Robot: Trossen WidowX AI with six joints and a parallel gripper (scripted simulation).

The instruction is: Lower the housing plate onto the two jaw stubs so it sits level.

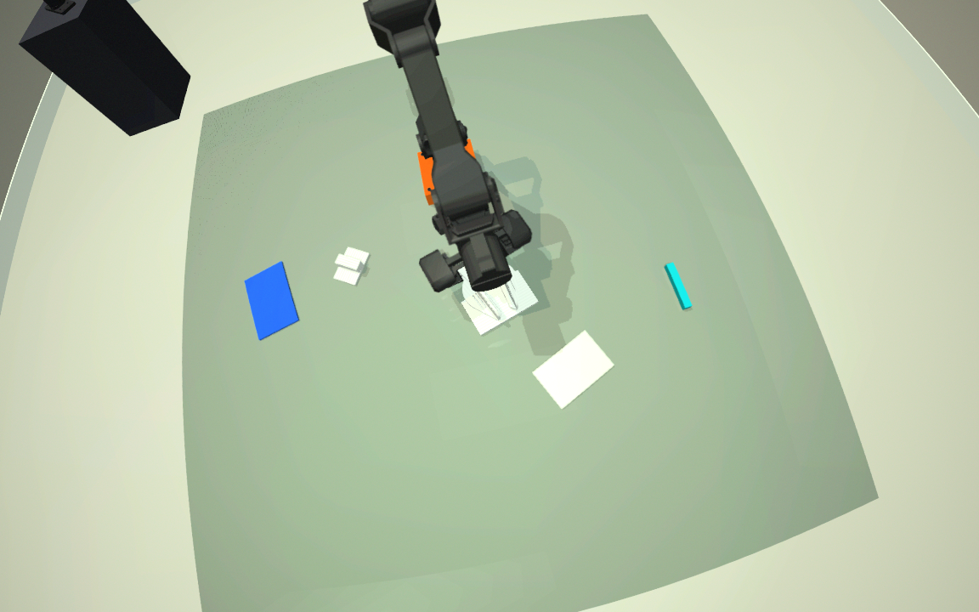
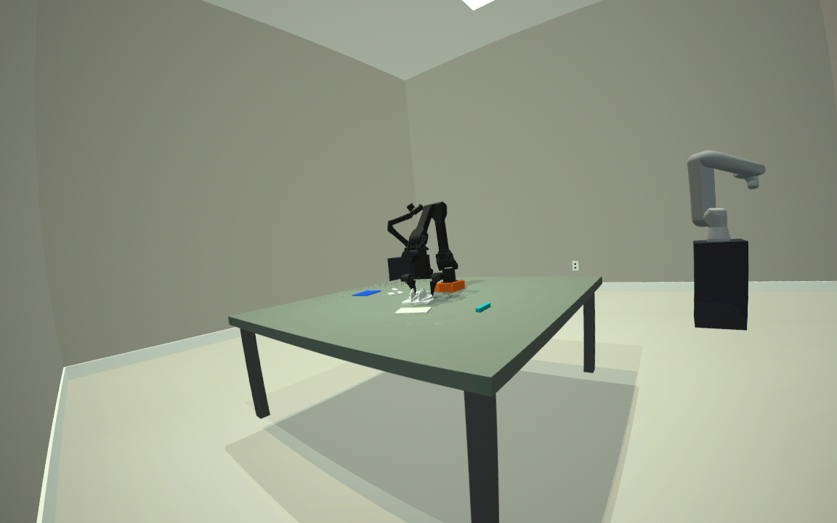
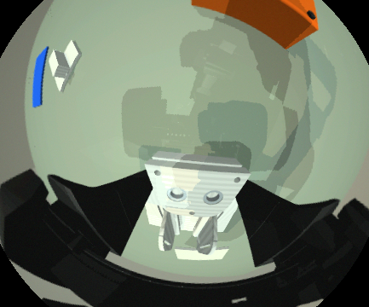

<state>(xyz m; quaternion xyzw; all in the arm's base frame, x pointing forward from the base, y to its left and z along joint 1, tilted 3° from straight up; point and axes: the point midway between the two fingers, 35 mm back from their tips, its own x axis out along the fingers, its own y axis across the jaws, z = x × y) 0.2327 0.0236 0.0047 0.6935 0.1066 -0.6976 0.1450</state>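
The white housing plate (image 3: 193,181), with two round holes, lies across my gripper (image 3: 198,183) (image 2: 423,288), which is shut on its two side edges. It is over the rear part of the white base (image 1: 482,325) (image 2: 408,301) (image 3: 231,218). The two grey-white jaws, the left jaw (image 3: 166,236) and the right jaw (image 3: 206,239), stick out from under the plate's front edge in the wrist view. Something pale shows inside the holes. The plate looks close to level, but the gap below it is hidden. In the top view the hand hides most of the plate.
A cream slab (image 1: 573,369) (image 2: 413,310) lies in front of the base. A blue panel (image 1: 271,300) (image 3: 40,81) and a small white stepped piece (image 1: 351,265) (image 3: 61,68) lie left. A cyan bar (image 1: 677,286) (image 2: 483,306) lies right. An orange block (image 2: 450,286) (image 3: 269,21) is behind.
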